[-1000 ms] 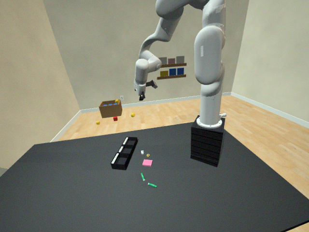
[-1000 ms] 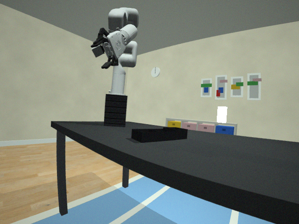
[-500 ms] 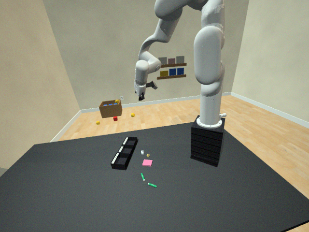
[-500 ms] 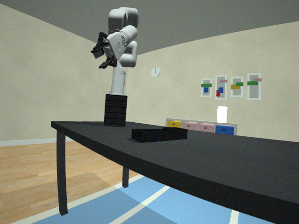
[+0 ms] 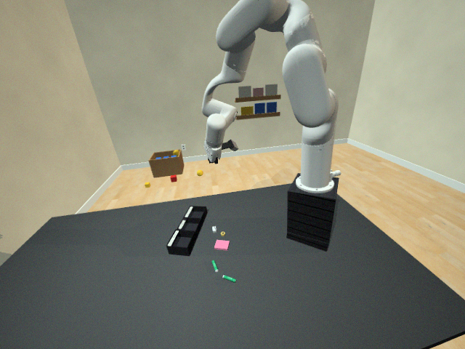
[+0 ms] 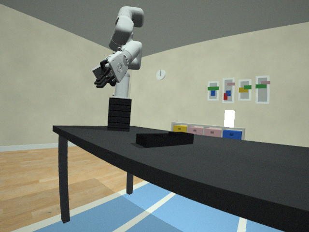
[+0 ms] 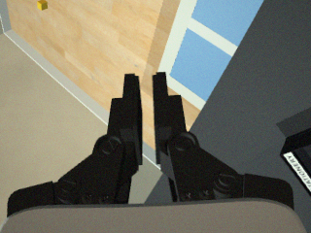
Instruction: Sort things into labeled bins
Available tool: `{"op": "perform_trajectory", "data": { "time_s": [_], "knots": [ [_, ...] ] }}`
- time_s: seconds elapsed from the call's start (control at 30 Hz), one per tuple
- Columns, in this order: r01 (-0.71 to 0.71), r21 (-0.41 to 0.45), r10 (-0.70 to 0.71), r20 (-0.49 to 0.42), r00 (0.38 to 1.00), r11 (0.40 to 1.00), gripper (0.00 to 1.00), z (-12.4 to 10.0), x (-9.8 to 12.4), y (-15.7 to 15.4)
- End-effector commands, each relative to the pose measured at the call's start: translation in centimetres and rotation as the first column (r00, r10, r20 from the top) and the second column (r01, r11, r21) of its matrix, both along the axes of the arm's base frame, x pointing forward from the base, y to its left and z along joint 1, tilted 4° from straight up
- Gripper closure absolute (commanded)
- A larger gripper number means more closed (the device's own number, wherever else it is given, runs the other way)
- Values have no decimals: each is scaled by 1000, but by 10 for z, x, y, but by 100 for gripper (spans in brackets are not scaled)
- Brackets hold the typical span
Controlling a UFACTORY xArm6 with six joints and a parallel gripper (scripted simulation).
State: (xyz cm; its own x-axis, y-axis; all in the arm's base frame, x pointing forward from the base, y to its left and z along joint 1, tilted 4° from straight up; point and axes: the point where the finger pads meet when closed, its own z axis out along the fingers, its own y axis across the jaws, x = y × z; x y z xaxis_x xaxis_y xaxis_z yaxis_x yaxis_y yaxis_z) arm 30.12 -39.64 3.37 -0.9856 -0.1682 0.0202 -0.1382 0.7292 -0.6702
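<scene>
- Hanging above tabletop level, the gripper [image 5: 213, 161] [image 6: 98, 84] [image 7: 147, 93] has its fingers drawn nearly together, nothing between them.
- Black three-compartment bin row [image 5: 180, 249] [image 6: 164, 140] [image 7: 297, 142]: lower than the gripper; one label partly reads "ATIONERY".
- Also lower than the gripper, outside the bins: white piece [image 5: 213, 229], yellow ring [image 5: 221, 234], pink pad [image 5: 221, 245], two green cylinders [image 5: 214, 265].

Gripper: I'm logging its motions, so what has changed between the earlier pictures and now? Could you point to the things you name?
The gripper [image 5: 213, 161] [image 6: 98, 84] [image 7: 147, 93] has come down, and its fingers have swung from wide apart to nearly together, with nothing between them. Nothing was picked up or let go. The bins [image 5: 178, 249] [image 6: 164, 140] [image 7: 293, 144] and pink block [image 5: 221, 244] stayed put.
</scene>
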Motion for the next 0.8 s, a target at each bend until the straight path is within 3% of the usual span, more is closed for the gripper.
{"op": "perform_trajectory", "data": {
  "time_s": [0.0,0.4,0.47,0.5,0.77],
  "knots": [
    [36,13,-37,49,998,999,93,1,13,18],
    [320,155,-351,249,903,935,93,0,28,44],
    [320,155,-351,249,903,935,93,0,28,44],
    [376,194,-419,285,862,906,93,-1,32,52],
    [507,306,-591,357,724,806,93,-3,45,81]
  ]
}}
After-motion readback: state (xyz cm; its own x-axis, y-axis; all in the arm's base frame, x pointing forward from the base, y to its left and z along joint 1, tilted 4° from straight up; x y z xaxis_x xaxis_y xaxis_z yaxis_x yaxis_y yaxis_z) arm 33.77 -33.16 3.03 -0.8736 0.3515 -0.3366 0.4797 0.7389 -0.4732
